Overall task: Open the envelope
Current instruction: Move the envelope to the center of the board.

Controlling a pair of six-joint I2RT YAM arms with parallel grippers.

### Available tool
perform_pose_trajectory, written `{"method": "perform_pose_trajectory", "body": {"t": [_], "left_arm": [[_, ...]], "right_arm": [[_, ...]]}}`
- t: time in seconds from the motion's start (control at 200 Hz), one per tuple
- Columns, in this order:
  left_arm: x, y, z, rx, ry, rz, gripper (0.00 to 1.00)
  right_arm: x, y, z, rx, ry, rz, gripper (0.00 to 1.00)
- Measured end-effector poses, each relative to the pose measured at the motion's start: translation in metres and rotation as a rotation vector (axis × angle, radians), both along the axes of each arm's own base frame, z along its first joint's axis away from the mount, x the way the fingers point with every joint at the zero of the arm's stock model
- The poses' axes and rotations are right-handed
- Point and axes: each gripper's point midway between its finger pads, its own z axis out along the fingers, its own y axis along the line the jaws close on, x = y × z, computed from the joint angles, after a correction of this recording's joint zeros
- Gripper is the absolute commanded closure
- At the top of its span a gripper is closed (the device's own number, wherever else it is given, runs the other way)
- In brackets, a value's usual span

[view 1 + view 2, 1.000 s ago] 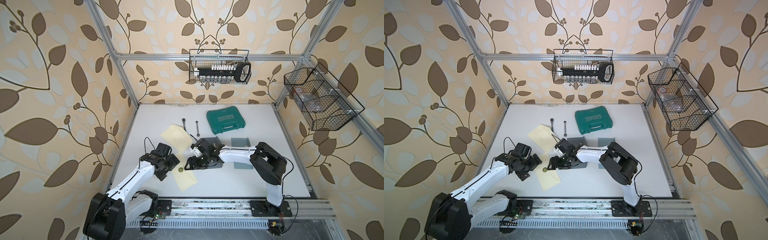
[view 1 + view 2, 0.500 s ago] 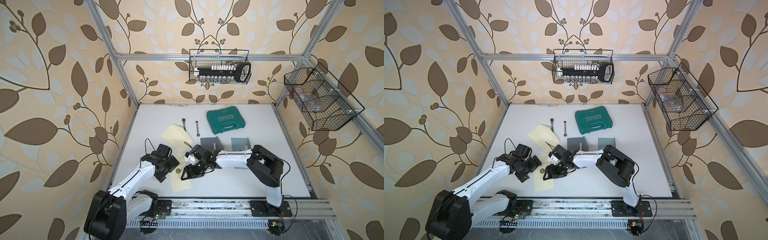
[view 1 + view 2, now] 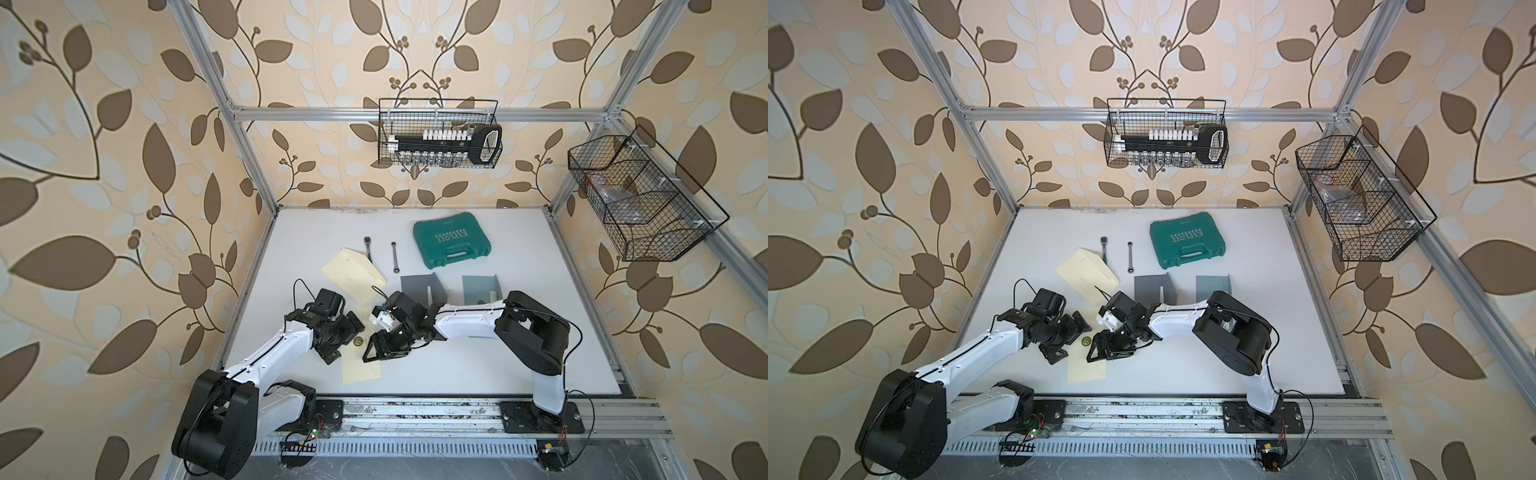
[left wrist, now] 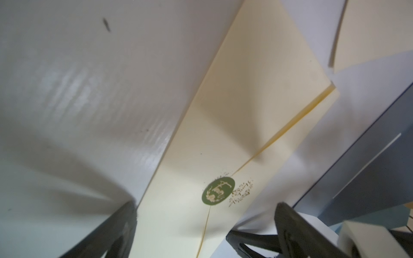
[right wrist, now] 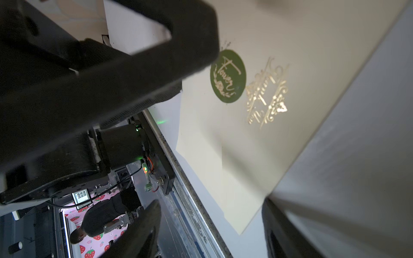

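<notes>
A cream envelope (image 3: 360,369) (image 3: 1086,369) lies flat near the table's front, its gold-edged flap down under a round green seal (image 3: 358,341) (image 3: 1086,341). My left gripper (image 3: 344,340) (image 3: 1069,340) stands open at the envelope's left edge beside the seal. The left wrist view shows the envelope (image 4: 234,134) and seal (image 4: 218,192) between its spread fingers (image 4: 116,232). Right of the seal, my right gripper (image 3: 381,351) (image 3: 1106,351) is open low over the envelope. In the right wrist view the seal (image 5: 228,76) and gold lettering show, and the envelope's corner (image 5: 240,230) lies between the fingers.
Behind lie another cream envelope with its flap up (image 3: 353,270), a dark grey one (image 3: 422,286) and a blue-grey one (image 3: 480,289). Two wrenches (image 3: 368,249) (image 3: 395,257) and a green tool case (image 3: 451,245) sit further back. Wire baskets (image 3: 438,133) (image 3: 640,199) hang on the walls.
My right gripper has moved left and toward the table's front, from beside the dark grey envelope to over the cream one, which has turned slightly. The left arm has barely moved.
</notes>
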Motion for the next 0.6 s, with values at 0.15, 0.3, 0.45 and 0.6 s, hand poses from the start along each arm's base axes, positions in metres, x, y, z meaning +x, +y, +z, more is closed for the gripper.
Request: {"method": "perform_pose_trajectory", "body": {"t": [0.15, 0.3, 0.45, 0.6], "left_arm": [[0.005, -0.013, 0.001, -0.024, -0.015, -0.041, 0.01], [0.01, -0.026, 0.002, -0.035, -0.021, -0.089, 0.01], [0.01, -0.034, 0.003, -0.04, -0.027, -0.12, 0.01], [0.007, -0.03, 0.003, -0.005, -0.02, -0.131, 0.01]], "right_arm": [[0.003, -0.011, 0.0, 0.013, 0.018, -0.049, 0.29], [0.007, -0.022, 0.0, 0.015, 0.031, -0.099, 0.29], [0.015, -0.032, 0.001, 0.006, 0.02, -0.154, 0.29], [0.029, -0.043, 0.002, -0.014, -0.014, -0.222, 0.29]]}}
